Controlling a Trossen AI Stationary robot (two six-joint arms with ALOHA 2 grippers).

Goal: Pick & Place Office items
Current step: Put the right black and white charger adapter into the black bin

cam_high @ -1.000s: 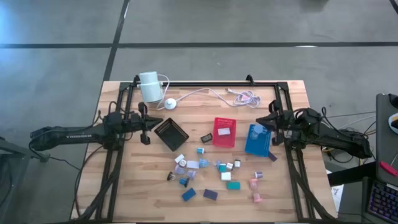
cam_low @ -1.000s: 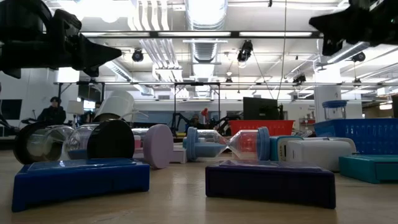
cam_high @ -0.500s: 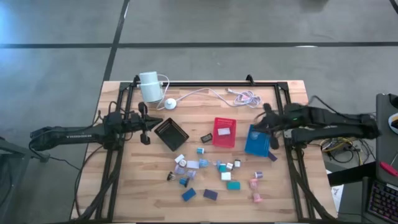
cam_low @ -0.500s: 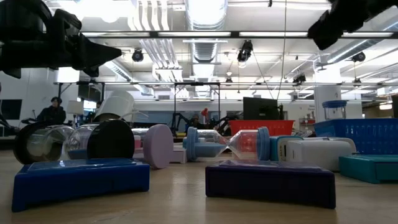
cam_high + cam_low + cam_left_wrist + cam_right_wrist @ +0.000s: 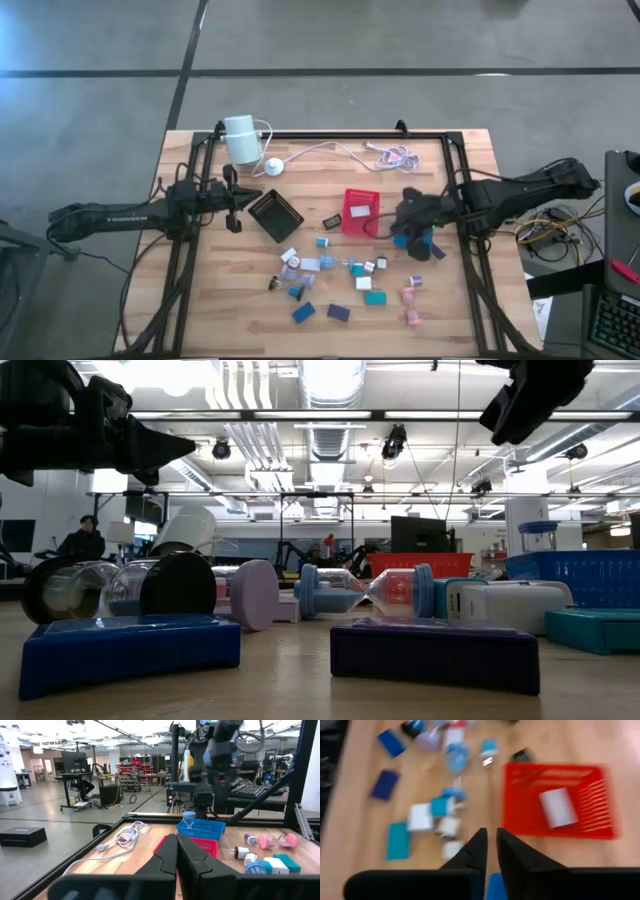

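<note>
The office items (image 5: pixel 340 280), small blocks and short cylinders in teal, blue, purple, white and pink, lie scattered on the wooden table (image 5: pixel 200 320) in front of the three trays, and one white piece already sits in the red tray (image 5: pixel 361 213). The black tray (image 5: pixel 274 215) stands to its left and the blue tray (image 5: pixel 412 232) to its right. The right gripper (image 5: pixel 407 215) is above the table between the red and blue trays, fingers only a narrow crack apart with nothing between them. I judge this the reach toward a further pick; next it must spread wider, choose one piece and come down squarely over it. The left gripper (image 5: pixel 237 196) waits beside the black tray, pressed shut and empty.
</note>
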